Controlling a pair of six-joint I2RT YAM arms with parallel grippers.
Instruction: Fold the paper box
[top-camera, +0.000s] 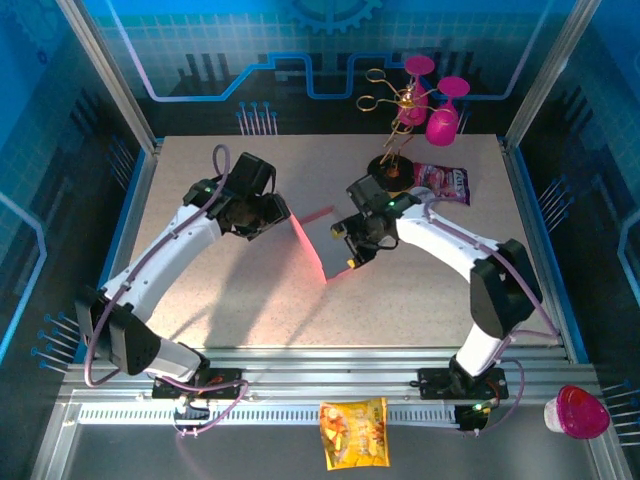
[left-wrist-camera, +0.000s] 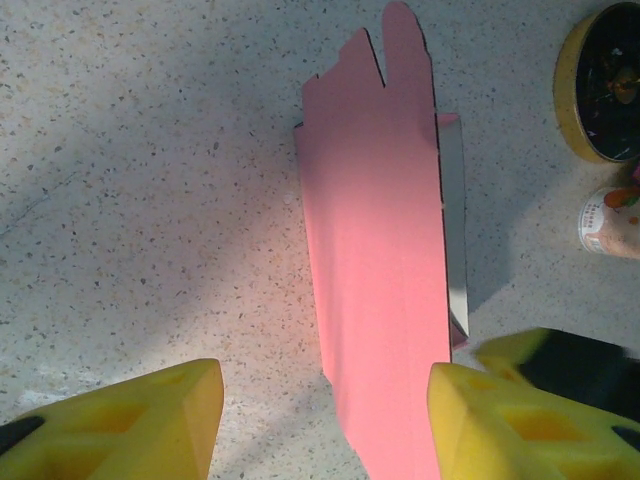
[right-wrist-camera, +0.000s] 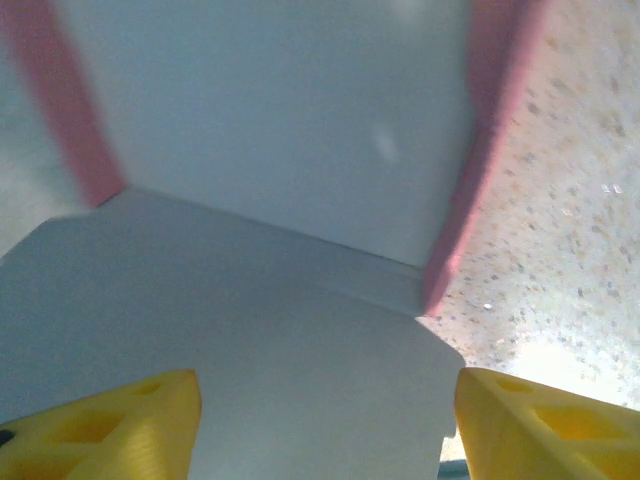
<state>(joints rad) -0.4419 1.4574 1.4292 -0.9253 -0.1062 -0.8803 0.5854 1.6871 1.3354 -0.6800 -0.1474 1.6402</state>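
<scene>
While both arms lean in over the middle of the table (top-camera: 420, 290), we record a speckled beige top. It is enclosed by blue walls (top-camera: 200, 60) printed with circuit lines and a gear, and framed by grey metal posts (top-camera: 110, 75).

The paper box (top-camera: 308, 248) sits at the centre, partly folded. One pink panel is raised on edge, with the paler inside face turned toward 3 o'clock.

The left gripper (left-wrist-camera: 325, 385) is at 9 o'clock of the box. Its yellow fingers are spread apart with the pink sheet running between them, and we see no clamp on it. The right gripper (right-wrist-camera: 327, 385) is at 3 o'clock. Its fingers are spread wide above the pale inner panel and grasp nothing.

At 1 o'clock a wire rack (top-camera: 392, 165) carries magenta goblets (top-camera: 441, 125), with a glossy pink snack bag (top-camera: 443, 183) just beside its base. At 6 o'clock a yellow snack bag (top-camera: 353, 432) lies in front of the ribbed metal rail (top-camera: 300, 385). At 4 o'clock a pink-lidded container (top-camera: 578, 412) sits off the table top.

Print on both bags is too small to read.
</scene>
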